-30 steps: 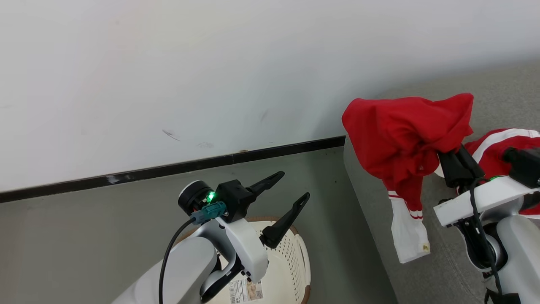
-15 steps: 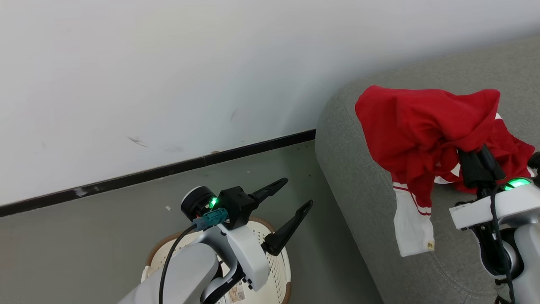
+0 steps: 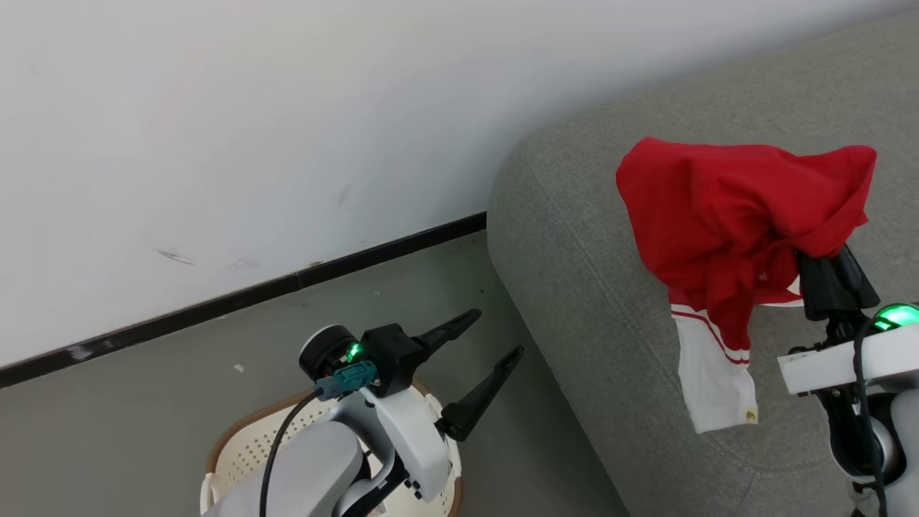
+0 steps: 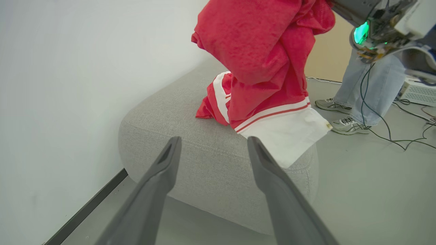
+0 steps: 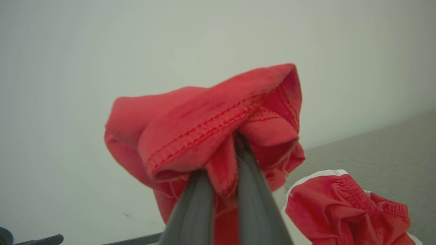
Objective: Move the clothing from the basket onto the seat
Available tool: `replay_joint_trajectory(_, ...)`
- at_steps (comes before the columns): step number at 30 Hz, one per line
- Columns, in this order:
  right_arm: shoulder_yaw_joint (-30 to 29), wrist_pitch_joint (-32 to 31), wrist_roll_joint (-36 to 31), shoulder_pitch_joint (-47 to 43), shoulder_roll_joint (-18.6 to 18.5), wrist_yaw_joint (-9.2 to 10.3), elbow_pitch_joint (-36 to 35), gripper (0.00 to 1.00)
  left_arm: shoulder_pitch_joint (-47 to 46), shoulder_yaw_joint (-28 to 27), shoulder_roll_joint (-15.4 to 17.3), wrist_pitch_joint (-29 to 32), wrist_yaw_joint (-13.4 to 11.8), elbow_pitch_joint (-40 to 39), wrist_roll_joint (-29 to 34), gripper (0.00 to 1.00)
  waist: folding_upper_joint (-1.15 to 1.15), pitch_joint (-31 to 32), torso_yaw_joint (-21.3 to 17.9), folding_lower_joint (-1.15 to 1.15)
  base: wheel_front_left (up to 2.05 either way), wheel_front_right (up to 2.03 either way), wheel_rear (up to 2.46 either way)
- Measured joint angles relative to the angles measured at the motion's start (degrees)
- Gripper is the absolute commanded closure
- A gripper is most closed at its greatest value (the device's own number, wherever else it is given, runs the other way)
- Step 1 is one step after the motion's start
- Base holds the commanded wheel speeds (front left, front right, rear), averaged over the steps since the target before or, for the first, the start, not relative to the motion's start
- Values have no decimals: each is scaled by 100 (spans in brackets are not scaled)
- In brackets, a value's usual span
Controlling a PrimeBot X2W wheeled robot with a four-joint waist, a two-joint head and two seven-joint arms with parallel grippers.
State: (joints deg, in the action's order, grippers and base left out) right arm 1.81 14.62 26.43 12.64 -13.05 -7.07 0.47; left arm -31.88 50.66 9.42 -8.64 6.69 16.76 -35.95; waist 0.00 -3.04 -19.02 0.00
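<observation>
Clothing [image 3: 725, 222] hangs upper right in head view, R pincer [image 3: 831, 273] clenched on its bunched hem so it clears the seat [image 3: 596, 287]; another red piece [image 5: 344, 207] lies on it. L pincer [image 3: 497, 332] gapes, nothing in it, lower centre by the basket [image 3: 237, 452], prob. for next grab.

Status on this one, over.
Right gripper shut on red garment above seat. Left gripper open, empty, by basket. Seat holds second garment; person standing beyond it.
</observation>
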Motion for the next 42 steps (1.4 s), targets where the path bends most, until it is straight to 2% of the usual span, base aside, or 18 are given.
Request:
replay_joint_trajectory(9, 71, 0, -82, -5, -198, 0, -93, 100, 2, -37, 142, 0, -104, -136, 3, 0, 0, -126, -215, 0, 0, 0, 0)
replay_joint_trajectory(26, -432, -1, 88, 1045, -856, 0, -252, 100, 85, -63, 353, 101, -152, -446, 19, 0, 0, -405, -205, 0, 0, 0, 0)
replay_joint_trajectory(33, -544, -205, 220, 1575, -1211, 0, -64, 100, 87, -57, 501, 205, -169, -583, 26, 0, 0, -526, -137, 0, 0, 0, 0)
replay_joint_trajectory(42, -713, -463, 370, 2069, -1580, 0, 561, 100, 90, -63, 662, 312, -201, -820, 26, 0, 0, -732, -25, 0, 0, 0, 0)
